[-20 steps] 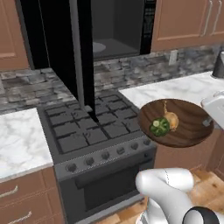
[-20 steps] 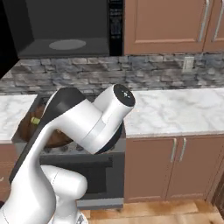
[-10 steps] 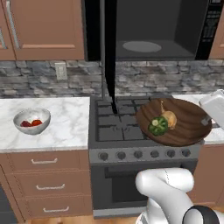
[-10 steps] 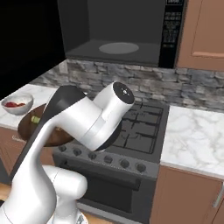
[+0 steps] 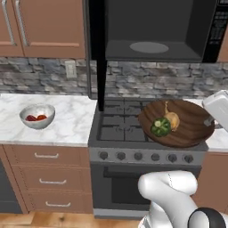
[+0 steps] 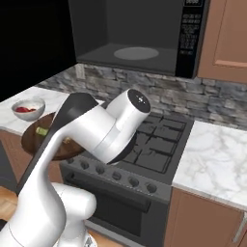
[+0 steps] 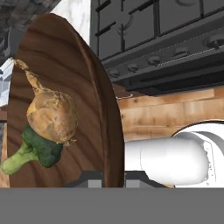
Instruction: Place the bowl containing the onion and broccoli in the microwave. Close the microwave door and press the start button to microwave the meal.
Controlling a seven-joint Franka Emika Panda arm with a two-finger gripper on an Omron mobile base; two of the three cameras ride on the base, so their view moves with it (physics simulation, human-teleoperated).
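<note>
The dark wooden bowl point(image 5: 191, 127) hangs over the right side of the stove, held at its right rim by my gripper point(image 5: 208, 121), which is shut on it. Inside lie the tan onion point(image 5: 172, 119) and the green broccoli point(image 5: 160, 127), touching. In the hand view the bowl point(image 7: 78, 87) stands on edge between the fingertips of the gripper point(image 7: 109, 177), with the onion point(image 7: 52, 116) above the broccoli point(image 7: 37, 151). The microwave point(image 5: 149, 31) is open above the stove, and its door point(image 5: 97, 49) stands edge-on at the left. My arm hides much of the bowl point(image 6: 38, 142) in the right base view.
A black stove point(image 5: 127, 120) with a knob row sits below the microwave. A small white bowl with red pieces point(image 5: 37, 116) stands on the left marble counter point(image 5: 67, 129). Wooden cabinets flank the microwave, whose control panel point(image 6: 189, 34) is on its right.
The whole scene has slid right in both base views, so the base has moved. The bowl stays in my gripper with the onion and broccoli inside.
</note>
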